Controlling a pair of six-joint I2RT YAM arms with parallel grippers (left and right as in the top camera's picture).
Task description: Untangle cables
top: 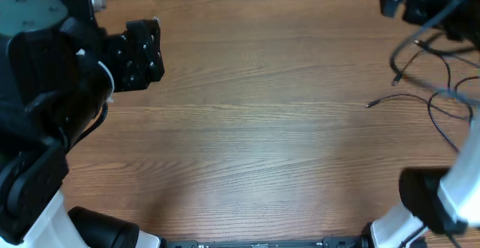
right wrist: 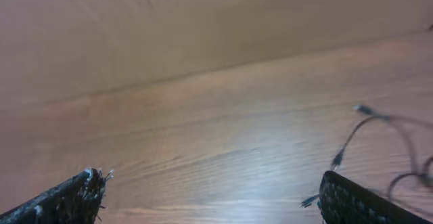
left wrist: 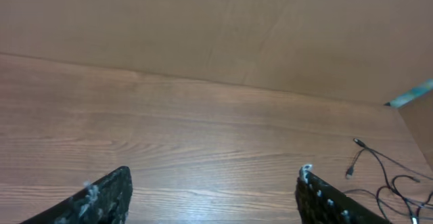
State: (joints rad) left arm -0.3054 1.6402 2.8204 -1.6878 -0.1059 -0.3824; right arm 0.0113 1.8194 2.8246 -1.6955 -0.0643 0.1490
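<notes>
From where I stand, the cables (top: 435, 91) lie in a loose black tangle at the right side of the wood-grain tabletop (top: 262, 128), toward the far edge. Thin cords loop across one another there, and several small plug ends poke out toward the middle of the tabletop, each lying flat on the wood.

The right fingers (right wrist: 365, 204) are spread wide with only bare wood between them. They hang above the tabletop at the far edge of that tangle, and one small plug lies just beside the tip of one finger in the right wrist view. The left fingers (left wrist: 101, 197) are also spread wide and grasp nothing. They hang over the left side of the tabletop, well apart from the cords, which show only in the lower right corner of the left wrist view.

A plain brown panel (left wrist: 216, 28) rises behind the far edge. A pale blue strip (left wrist: 413, 95) slants against it at the right.
</notes>
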